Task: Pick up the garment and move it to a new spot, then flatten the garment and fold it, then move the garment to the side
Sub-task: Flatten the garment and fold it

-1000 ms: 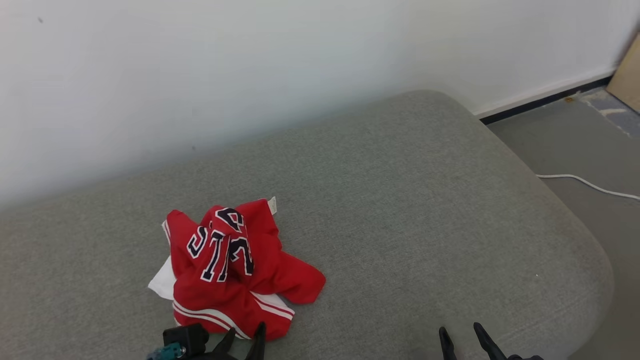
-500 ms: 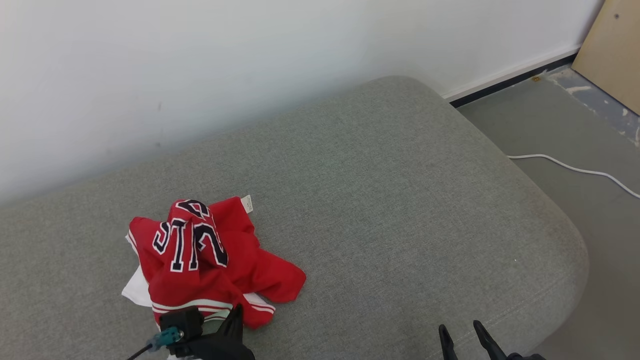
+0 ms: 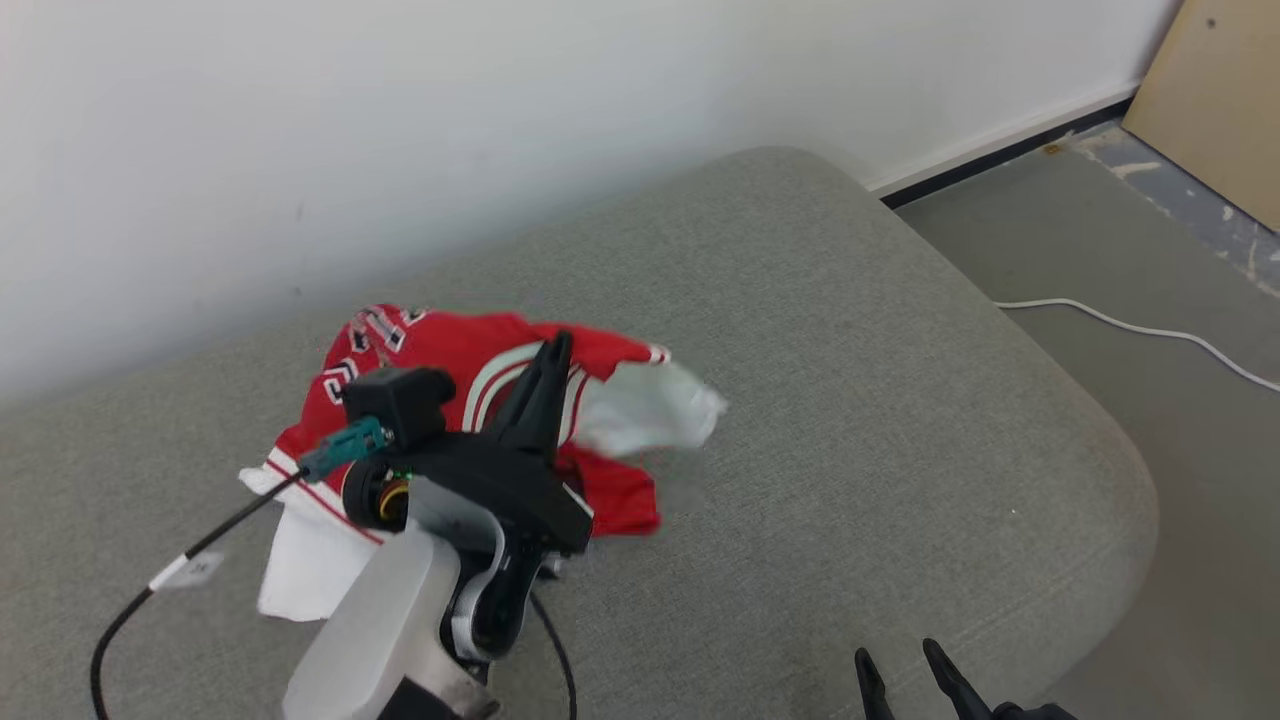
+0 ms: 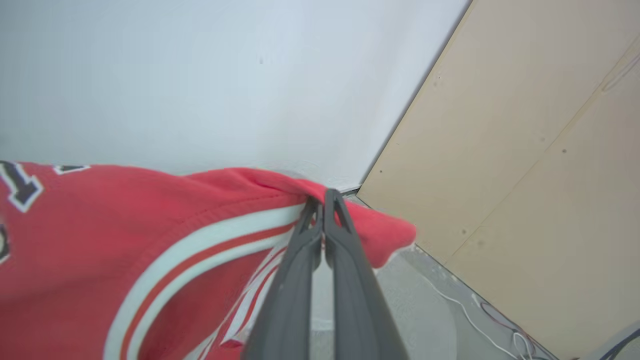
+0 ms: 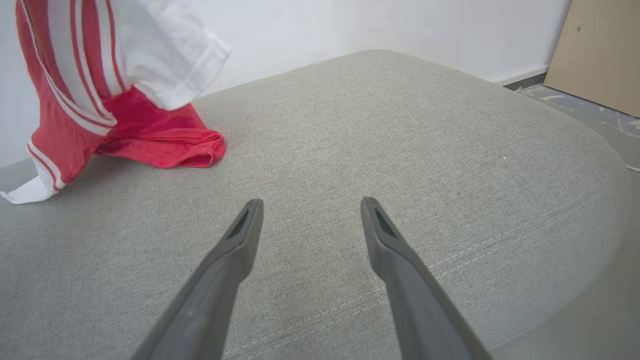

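Left gripper (image 3: 556, 345) first: my two fingers are pressed tight together on the striped edge of the red jersey (image 3: 440, 350), with cloth pinched right at the tips. A second ago they stood wide apart at the near edge of the crumpled heap. Since then they have snapped closed and risen, and the jersey has come up with them. Most of it now hangs from my grip, stretched out and no longer bunched. A red fold and a white corner still drag on the grey sofa cushion (image 3: 850, 400), over on its left part near the wall (image 3: 500, 120).

I judge the pick-up made and the carry just starting. The broad bare stretch of cushion to my right looks the natural new spot. With one pinch point the cloth may slip or trail, so I would lift the dragging end free before swinging across.

My right gripper (image 3: 895, 655) waits low at the near edge, spread wide and holding nothing.
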